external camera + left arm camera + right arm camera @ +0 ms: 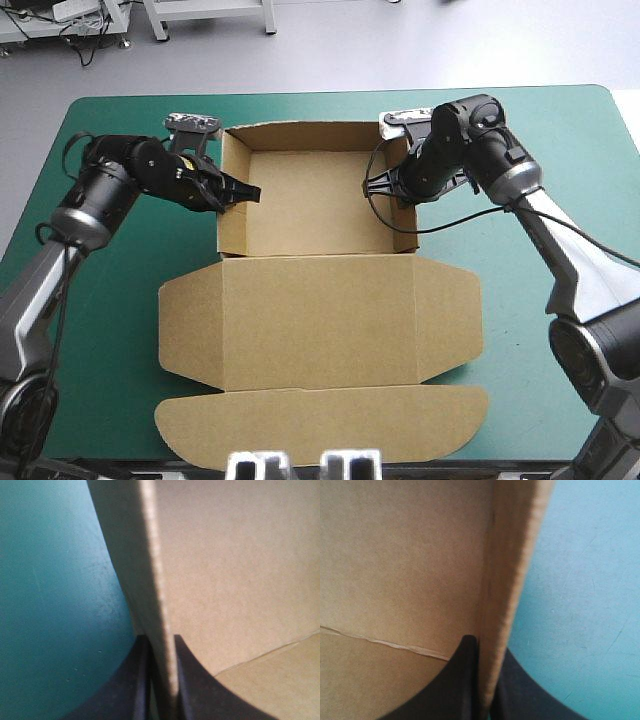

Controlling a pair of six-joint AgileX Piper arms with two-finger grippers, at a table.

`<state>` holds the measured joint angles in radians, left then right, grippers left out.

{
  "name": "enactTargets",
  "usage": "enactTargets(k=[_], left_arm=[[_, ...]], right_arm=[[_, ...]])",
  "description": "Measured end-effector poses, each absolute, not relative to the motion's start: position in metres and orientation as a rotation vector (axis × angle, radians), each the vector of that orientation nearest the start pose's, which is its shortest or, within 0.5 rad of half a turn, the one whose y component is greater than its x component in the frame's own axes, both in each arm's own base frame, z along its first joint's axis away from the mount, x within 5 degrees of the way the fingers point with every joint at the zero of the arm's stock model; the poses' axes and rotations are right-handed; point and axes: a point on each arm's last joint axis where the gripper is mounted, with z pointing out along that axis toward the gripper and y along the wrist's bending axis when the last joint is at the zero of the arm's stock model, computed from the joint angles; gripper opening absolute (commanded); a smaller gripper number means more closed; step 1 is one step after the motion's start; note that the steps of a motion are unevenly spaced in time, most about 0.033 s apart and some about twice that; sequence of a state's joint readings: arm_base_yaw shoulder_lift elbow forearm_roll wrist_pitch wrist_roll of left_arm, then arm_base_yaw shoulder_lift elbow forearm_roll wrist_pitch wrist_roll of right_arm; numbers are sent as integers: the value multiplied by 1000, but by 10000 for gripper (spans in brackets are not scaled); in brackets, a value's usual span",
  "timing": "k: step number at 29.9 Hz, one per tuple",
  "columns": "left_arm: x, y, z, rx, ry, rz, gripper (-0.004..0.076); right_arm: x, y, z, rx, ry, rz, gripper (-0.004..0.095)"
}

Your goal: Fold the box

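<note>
Teal-green cover is overlain by the brown box, each raised side wall pinched between the fingers of the left gripper and right gripper; its board is judged light, stiff, creasable, best gripped at wall rims.

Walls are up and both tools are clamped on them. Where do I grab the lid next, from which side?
I'd take the lid by its side flaps: left flap with the left tool, right flap with the right tool, each from its side. It is up off the table, so those jutting outer edges offer a lip.
</note>
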<state>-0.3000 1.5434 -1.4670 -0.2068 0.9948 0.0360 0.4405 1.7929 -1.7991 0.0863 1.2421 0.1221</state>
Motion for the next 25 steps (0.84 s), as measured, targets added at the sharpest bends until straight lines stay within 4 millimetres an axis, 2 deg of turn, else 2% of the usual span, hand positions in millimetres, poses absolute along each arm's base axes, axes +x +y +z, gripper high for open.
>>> enactTargets(k=[4,9,13,18,22,25], left_arm=[[341,-121,319,335,2604,-348,-10],[366,-127,285,340,2668,-303,-10],[379,-131,280,357,2694,-285,-10],[393,-135,276,371,2715,-274,-9],[401,-139,278,393,2729,-258,-7],[407,-143,281,408,2722,-258,35]], right_arm=[[361,175,327,-401,2754,247,-6],[382,172,296,-334,2814,274,-5],[395,163,284,-259,2831,354,-5],[399,161,279,-275,2818,337,8],[399,160,279,-310,2820,265,144],[399,158,278,-354,2813,196,260]])
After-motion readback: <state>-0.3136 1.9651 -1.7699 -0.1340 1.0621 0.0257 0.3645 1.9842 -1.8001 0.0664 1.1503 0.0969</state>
